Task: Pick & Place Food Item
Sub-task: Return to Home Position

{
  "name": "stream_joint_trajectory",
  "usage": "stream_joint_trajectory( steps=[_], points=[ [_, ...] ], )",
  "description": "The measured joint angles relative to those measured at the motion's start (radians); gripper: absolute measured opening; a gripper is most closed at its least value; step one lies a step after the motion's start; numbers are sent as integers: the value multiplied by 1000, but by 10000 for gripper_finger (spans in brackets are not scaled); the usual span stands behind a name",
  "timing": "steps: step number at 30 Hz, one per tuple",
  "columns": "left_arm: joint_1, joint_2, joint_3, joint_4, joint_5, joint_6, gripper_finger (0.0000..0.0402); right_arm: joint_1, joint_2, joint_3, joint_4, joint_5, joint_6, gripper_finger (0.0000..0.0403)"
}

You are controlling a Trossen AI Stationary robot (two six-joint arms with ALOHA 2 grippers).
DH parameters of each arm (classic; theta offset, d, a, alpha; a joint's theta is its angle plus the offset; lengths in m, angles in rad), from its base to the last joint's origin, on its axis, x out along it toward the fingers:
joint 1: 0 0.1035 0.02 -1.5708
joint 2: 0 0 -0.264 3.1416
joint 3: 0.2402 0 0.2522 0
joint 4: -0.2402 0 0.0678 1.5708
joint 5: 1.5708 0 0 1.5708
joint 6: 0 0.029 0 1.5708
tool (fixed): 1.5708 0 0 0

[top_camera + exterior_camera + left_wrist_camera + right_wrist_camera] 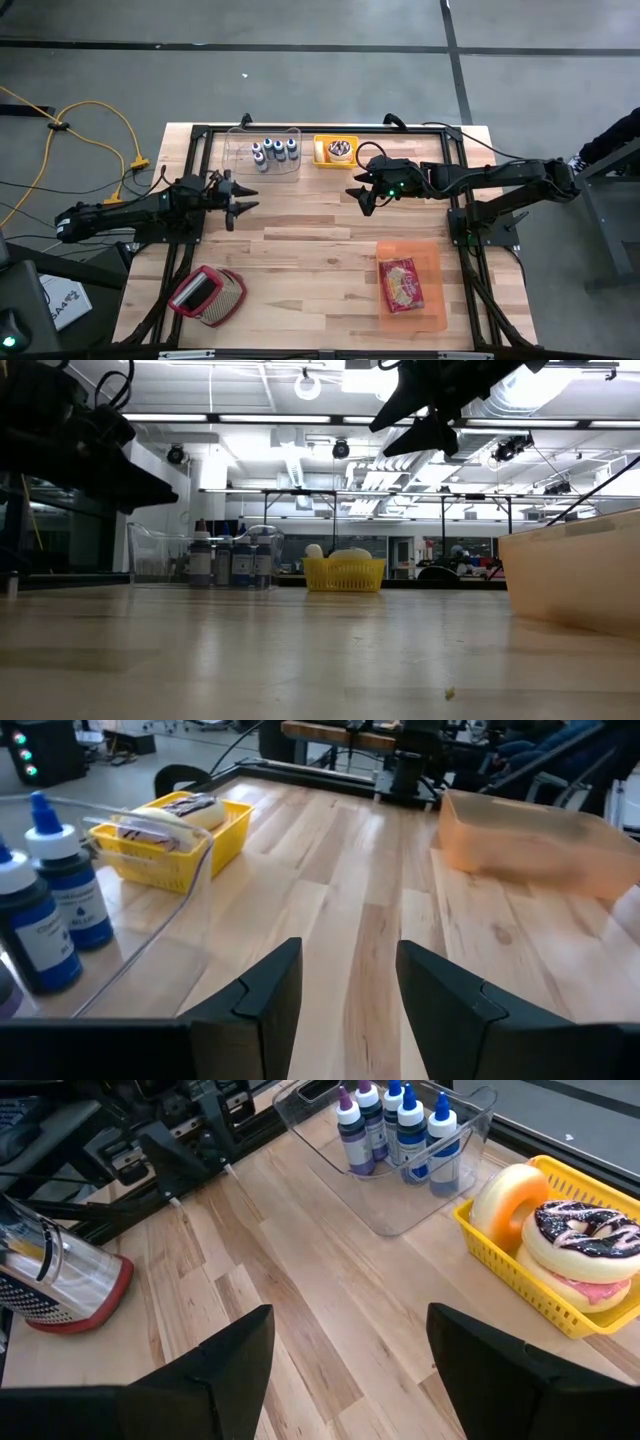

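The yellow bin [508,1270] holds donuts [585,1230], the clear bin [392,1212] bottles [400,1120].

1. A grey concrete floor [320,85] surrounds the table, crossed by dark seams [456,60].
2. A yellow cable [137,157] trails over the floor on the left in the high view.
3. The table [300,235] is made of pale wooden planks.
4. Long strip lights [240,418] glow overhead, among ducts [292,460].
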Motion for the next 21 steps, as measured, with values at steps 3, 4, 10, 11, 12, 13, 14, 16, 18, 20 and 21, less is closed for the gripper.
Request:
stream_joint_trajectory(
  steps=[3, 4, 10, 11, 12, 13, 14, 16, 18, 20, 21],
  points=[
    [1, 0, 0, -3, -12, -27, 158, 0, 0, 0, 0, 0, 0, 250],
    [1, 0, 0, -3, -13, -34, 158, 0, 0, 0, 0, 0, 0, 250],
    [1, 0, 0, -3, -14, -52, 158, 0, 0, 0, 0, 0, 0, 250],
    [1, 0, 0, -3, -14, -53, 158, 0, 0, 0, 0, 0, 0, 250],
    [1, 0, 0, -3, -14, -53, 158, 0, 0, 0, 0, 0, 0, 250],
    [1, 0, 0, -3, -13, -53, 158, 0, 0, 0, 0, 0, 0, 250],
    [1, 0, 0, -3, -12, -53, 158, 0, 0, 0, 0, 0, 0, 250],
    [1, 0, 0, -3, -12, -53, 158, 0, 0, 0, 0, 0, 0, 250],
    [1, 0, 0, -3, -12, -54, 158, 0, 0, 0, 0, 0, 0, 250],
    [1, 0, 0, -3, -12, -71, 158, 0, 0, 0, 0, 0, 0, 250],
    [1, 0, 0, -3, -11, -83, 158, 0, 0, 0, 0, 0, 0, 250]
  ],
)
